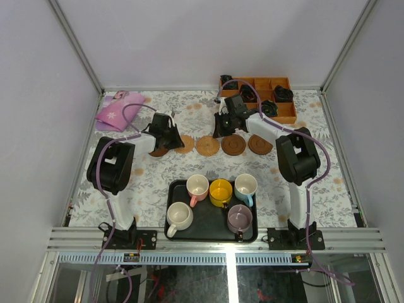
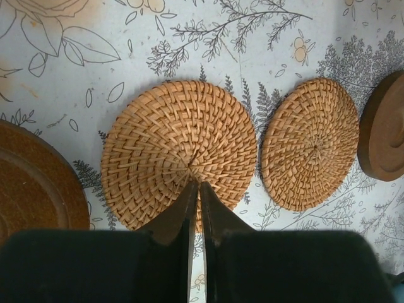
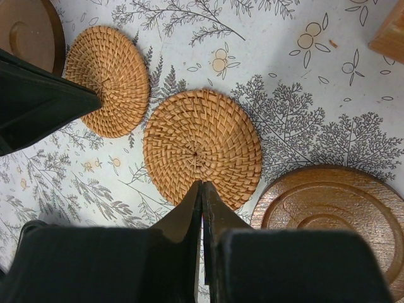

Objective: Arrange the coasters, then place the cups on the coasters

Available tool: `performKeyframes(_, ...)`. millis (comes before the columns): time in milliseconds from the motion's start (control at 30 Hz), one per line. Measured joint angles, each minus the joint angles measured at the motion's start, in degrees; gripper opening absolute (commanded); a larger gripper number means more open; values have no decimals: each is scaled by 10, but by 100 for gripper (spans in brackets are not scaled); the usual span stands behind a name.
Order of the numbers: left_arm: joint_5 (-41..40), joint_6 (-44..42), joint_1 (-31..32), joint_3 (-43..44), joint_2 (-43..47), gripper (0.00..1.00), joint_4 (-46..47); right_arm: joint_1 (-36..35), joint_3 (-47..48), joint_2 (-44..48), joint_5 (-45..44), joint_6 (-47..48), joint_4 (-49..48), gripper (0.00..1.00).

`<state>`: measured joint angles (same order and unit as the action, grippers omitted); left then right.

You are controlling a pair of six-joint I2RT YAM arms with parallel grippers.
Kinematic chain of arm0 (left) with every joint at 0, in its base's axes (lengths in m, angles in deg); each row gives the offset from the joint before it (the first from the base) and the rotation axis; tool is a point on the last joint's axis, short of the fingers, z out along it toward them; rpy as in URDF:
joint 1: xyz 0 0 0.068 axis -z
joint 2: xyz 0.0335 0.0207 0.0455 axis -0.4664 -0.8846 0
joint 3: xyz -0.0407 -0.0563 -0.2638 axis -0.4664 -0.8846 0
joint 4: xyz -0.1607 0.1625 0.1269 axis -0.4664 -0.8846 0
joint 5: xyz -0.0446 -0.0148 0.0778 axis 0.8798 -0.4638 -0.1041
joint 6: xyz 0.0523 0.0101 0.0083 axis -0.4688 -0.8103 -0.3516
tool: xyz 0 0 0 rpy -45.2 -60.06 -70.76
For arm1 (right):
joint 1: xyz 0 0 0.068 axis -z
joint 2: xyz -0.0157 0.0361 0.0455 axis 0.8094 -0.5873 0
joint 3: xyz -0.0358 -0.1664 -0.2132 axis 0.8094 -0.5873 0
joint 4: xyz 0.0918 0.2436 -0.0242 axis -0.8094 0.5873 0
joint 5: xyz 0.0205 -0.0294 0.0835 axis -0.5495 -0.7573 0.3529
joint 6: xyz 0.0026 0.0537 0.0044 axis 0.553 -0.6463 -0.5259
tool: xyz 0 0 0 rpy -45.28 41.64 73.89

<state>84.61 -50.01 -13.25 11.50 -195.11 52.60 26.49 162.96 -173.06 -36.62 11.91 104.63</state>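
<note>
Across the middle of the floral bench (image 1: 315, 170), a row of five coasters (image 1: 233, 144): two woven side by side, dark wooden ones at either end. Over the left woven coaster (image 2: 178, 151), the left gripper (image 2: 194, 189), pressed together and empty. Over the right woven coaster (image 3: 202, 148), the right gripper (image 3: 202, 186), likewise pressed together. Nearer the arms, five cups (image 1: 220, 192) in a black tray (image 1: 208, 230).

White arm links (image 1: 297, 203), black joints (image 1: 112, 165), purple cables (image 1: 326, 158)
</note>
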Motion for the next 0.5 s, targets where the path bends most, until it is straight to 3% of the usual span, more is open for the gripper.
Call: performKeyframes(500,-3,0,0,0,-2,5,-3,0,0,0,0,0,0,0)
